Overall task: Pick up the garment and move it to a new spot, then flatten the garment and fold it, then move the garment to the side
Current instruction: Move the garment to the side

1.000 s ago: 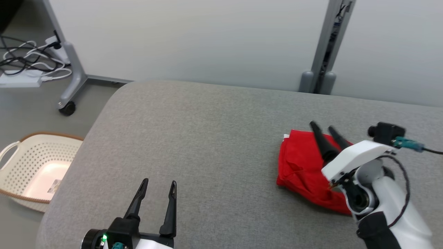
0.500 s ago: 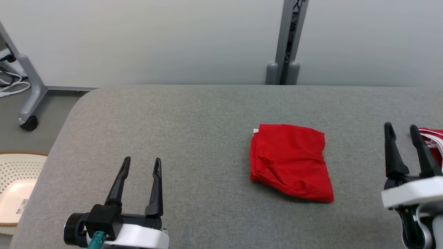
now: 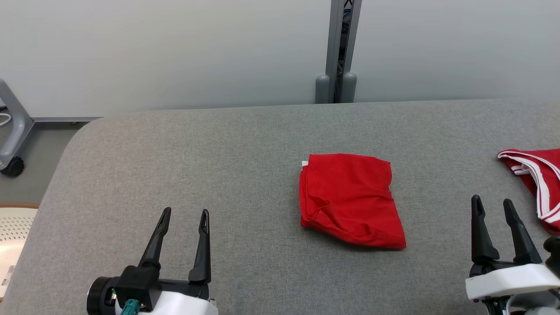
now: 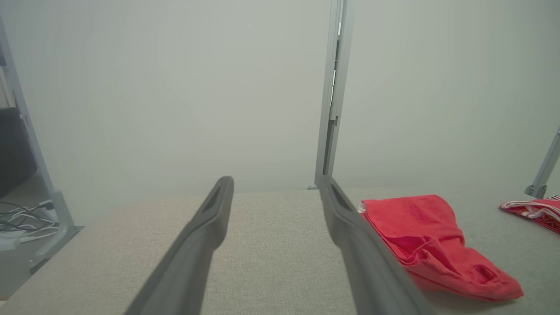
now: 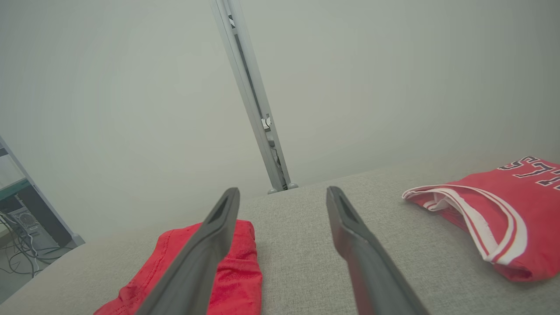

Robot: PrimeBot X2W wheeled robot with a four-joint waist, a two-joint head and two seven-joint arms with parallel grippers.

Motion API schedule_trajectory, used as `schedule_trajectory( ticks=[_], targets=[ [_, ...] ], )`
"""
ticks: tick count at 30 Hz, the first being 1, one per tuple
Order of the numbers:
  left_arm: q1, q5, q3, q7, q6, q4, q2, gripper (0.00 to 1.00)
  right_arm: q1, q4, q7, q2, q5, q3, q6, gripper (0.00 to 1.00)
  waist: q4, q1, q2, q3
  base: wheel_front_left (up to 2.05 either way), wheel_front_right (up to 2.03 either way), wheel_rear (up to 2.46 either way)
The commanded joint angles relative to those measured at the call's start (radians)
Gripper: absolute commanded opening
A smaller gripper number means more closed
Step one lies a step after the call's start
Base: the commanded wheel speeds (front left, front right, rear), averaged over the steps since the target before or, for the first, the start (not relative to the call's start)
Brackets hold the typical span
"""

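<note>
A red garment (image 3: pixel 350 201) lies folded into a rough rectangle near the middle of the grey padded surface (image 3: pixel 218 144). My left gripper (image 3: pixel 185 212) hovers open at the lower left, well apart from it; the left wrist view has the folded garment (image 4: pixel 428 236) just right of its open fingers (image 4: pixel 275 180). My right gripper (image 3: pixel 491 201) stands open at the lower right, between the folded garment (image 5: pixel 245 267) and a red jersey (image 3: pixel 540 175) with white trim. Nothing is between the fingers of either gripper (image 5: pixel 282 190).
The red jersey (image 5: pixel 503 205) with dark numbers lies at the surface's right edge. A grey post (image 3: pixel 339 48) stands behind the far edge against a pale wall. A perforated basket (image 3: pixel 13 232) and a wheeled stand leg (image 3: pixel 11 131) are on the floor at left.
The head camera has swung right, bringing the jersey into view. My right gripper has drawn back off the folded garment to the lower right. Both grippers stay open.
</note>
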Motion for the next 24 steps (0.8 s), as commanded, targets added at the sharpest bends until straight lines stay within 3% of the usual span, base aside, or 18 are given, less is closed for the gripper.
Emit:
schedule_trajectory(
  ticks=[1, 14, 24],
  targets=[
    [0.006, 0.007, -0.001, -0.003, -0.004, 0.002, 0.004, 1.0, 0.006, 0.004, -0.012, -0.001, -0.004, -0.001, 0.0, 1.0, 0.0, 0.0, -0.0001, -0.001, 0.0, 0.0, 0.0],
    [0.014, 0.01, -0.019, -0.003, -0.012, 0.008, 0.004, 1.0, -0.013, 0.05, 0.016, 0.003, 0.038, 0.016, 0.0, 1.0, 0.023, 0.0, -0.0001, 0.002, 0.0, 0.0, 0.0],
    [-0.037, -0.003, -0.035, -0.003, -0.016, 0.015, 0.003, 1.0, -0.113, 0.103, 0.269, -0.082, 0.152, 0.096, 0.0, 1.0, 0.056, 0.0, -0.0001, 0.083, 0.0, 0.0, 0.0]
  ],
)
